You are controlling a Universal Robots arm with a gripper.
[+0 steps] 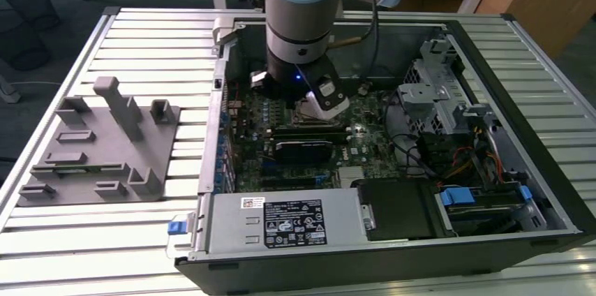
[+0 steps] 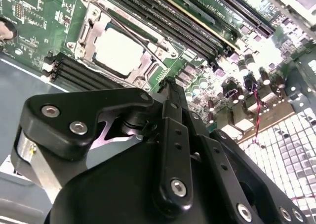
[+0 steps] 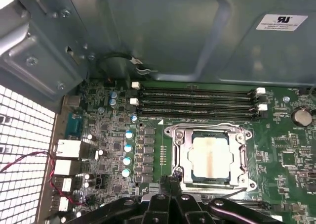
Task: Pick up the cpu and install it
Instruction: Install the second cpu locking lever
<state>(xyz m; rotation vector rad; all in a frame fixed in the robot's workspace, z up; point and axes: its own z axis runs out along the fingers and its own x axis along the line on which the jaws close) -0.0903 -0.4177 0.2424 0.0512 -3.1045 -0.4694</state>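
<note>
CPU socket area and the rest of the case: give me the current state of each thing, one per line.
cpu: seated flat in the socket, silvery top up.
socket frame: lying around the cpu.
memory slots: unfilled but for one memory stick.
claw: fingers together, holding nothing, just beside the socket.
computer case: on its side, side panel off.
grey fixture: on the table at the exterior view's left, a memory stick on it.
</note>
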